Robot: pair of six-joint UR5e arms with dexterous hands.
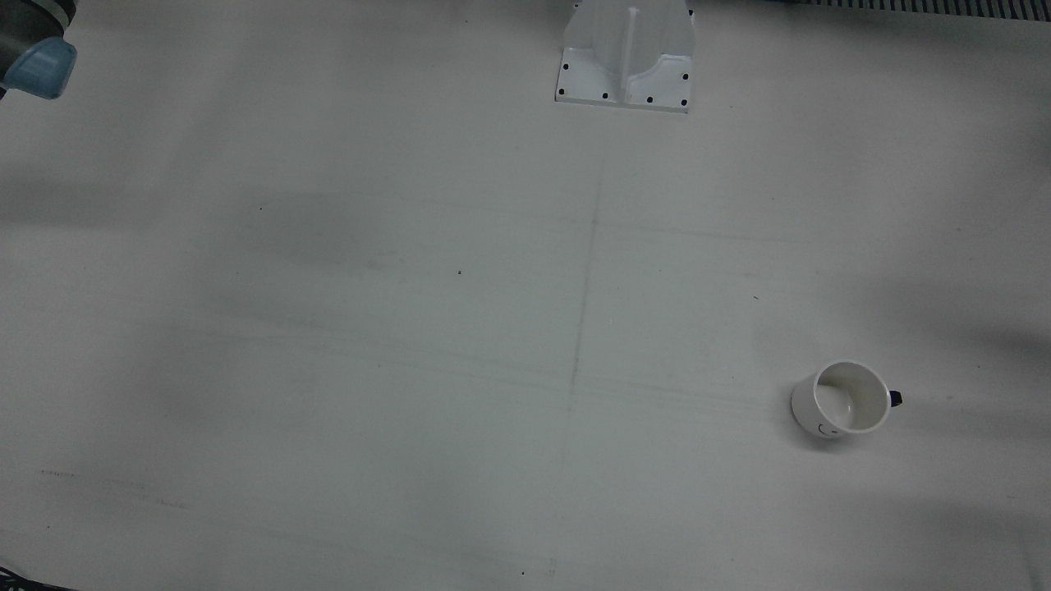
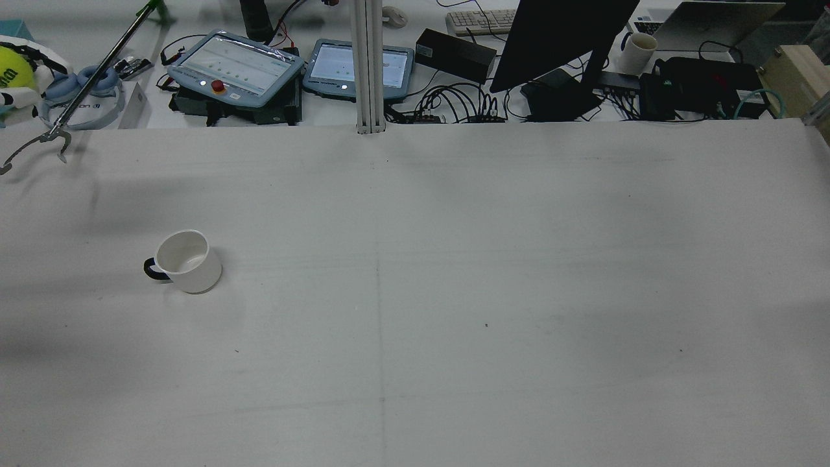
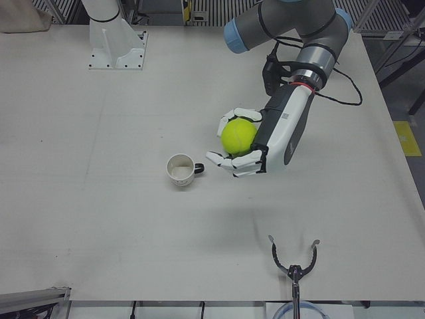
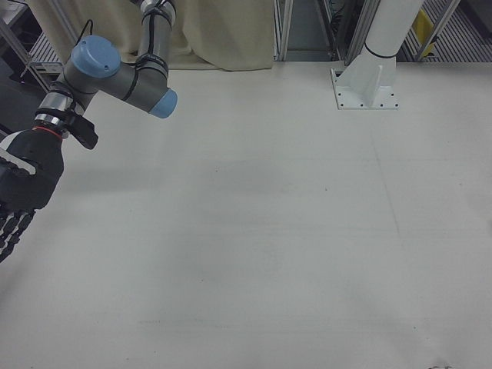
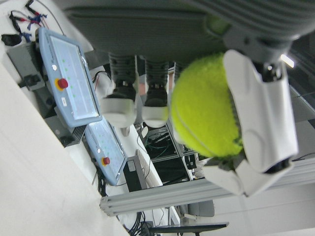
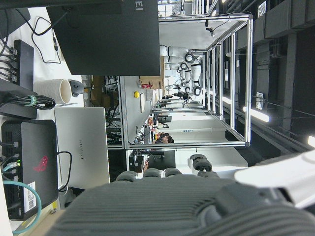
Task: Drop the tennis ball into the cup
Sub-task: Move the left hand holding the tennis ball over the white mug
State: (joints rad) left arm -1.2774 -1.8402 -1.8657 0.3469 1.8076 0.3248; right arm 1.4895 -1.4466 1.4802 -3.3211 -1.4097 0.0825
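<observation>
1. Left-front view: the left hand [image 3: 255, 143] cups the tennis ball [image 3: 238, 136] at frame centre, fingers curled around it.
2. Cup [image 3: 180, 170] stands upright on the counter [image 3: 99, 219], lower left of the ball.
3. Right hand [image 4: 19, 192], at the right-front view's left edge, holds nothing; fingers extended.

White table [image 2: 493, 259], bare but for a cup [image 2: 188, 261] upright at left; grabber claw [image 3: 293, 260] lay at far edge.

Left hand [image 3: 255, 143] holds tennis ball [image 3: 238, 136] beside cup [image 3: 180, 170].
</observation>
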